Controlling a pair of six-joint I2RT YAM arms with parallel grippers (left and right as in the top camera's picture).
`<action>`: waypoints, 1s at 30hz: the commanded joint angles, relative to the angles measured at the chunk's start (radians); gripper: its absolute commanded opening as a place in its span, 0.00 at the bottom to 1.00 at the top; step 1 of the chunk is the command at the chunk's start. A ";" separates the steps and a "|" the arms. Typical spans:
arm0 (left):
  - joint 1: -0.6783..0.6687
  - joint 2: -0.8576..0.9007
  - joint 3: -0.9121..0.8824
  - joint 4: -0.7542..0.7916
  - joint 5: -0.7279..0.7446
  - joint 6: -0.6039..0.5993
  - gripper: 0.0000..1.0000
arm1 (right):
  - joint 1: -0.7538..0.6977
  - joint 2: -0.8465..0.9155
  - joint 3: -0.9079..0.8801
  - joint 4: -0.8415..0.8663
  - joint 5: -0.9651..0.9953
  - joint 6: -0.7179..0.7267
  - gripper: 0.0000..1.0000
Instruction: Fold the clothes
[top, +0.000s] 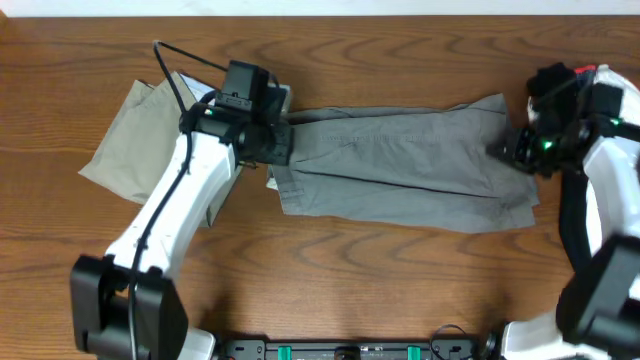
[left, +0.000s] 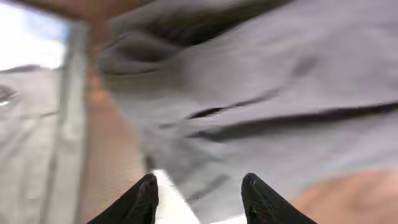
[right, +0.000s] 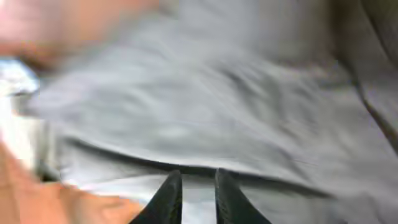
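Observation:
The grey shorts (top: 400, 165) lie stretched left to right across the middle of the table, folded lengthwise. The khaki shorts (top: 125, 140) lie flat at the left, partly under my left arm. My left gripper (top: 278, 142) is at the left end of the grey shorts. In the left wrist view it (left: 198, 190) is open just above the grey cloth (left: 280, 93), with pale lining showing between the fingers. My right gripper (top: 512, 150) is at the right end. In the right wrist view its fingers (right: 194, 186) are nearly together with grey cloth (right: 205, 106) below them.
The wooden table (top: 400, 280) extends in front of the shorts. The arm bases (top: 350, 350) stand at the front edge. The table's far edge (top: 320, 12) runs well behind the clothes. Both wrist views are blurred.

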 joint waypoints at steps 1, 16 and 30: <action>-0.060 0.033 -0.015 -0.012 0.056 -0.011 0.45 | 0.061 -0.040 0.013 0.011 -0.136 -0.047 0.20; -0.190 0.304 -0.098 0.012 0.055 -0.008 0.36 | 0.363 0.296 -0.002 0.265 -0.011 0.141 0.14; -0.190 0.391 -0.102 -0.055 -0.052 0.018 0.31 | 0.169 0.393 -0.002 0.630 0.418 0.349 0.10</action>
